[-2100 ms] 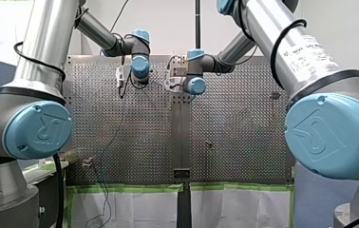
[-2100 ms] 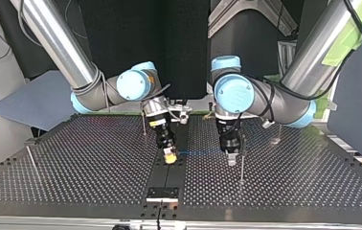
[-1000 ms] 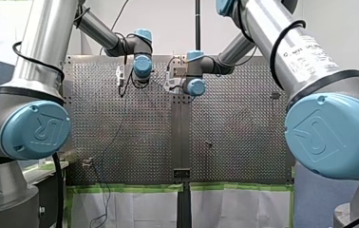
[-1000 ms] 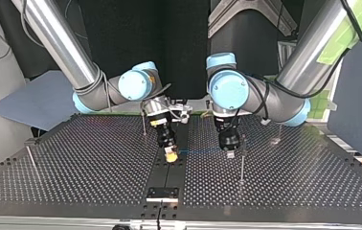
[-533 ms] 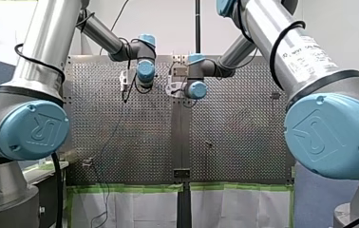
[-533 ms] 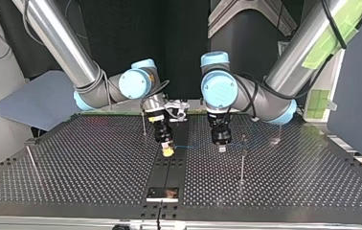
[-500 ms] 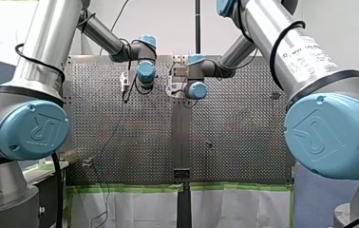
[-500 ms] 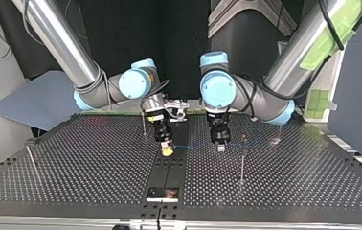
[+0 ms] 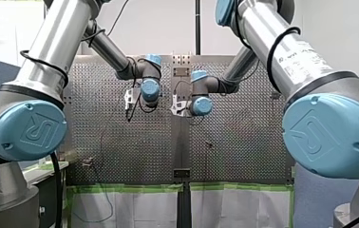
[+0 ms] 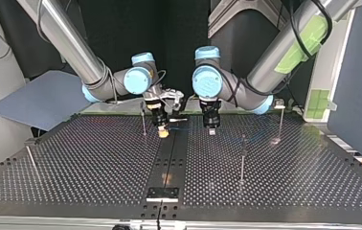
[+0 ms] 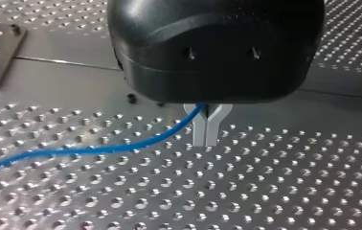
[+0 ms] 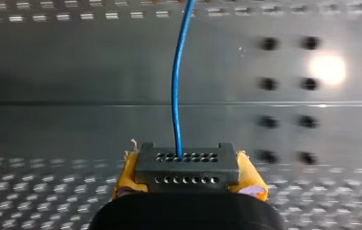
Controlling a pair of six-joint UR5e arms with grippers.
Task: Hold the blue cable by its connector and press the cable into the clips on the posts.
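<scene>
Right jaws, yellow-padded, clenched on the dark grey perforated connector block [image 12: 187,168]; thin blue cable [image 11: 97,150] runs from it to left jaws, pinched shut on it just above the perforated metal tabletop [image 10: 73,167]. Thin metal posts [image 10: 242,160] stand apart; clipping unclear. Likely carrying step; next needs span aligned over a clip, then pressed down
</scene>
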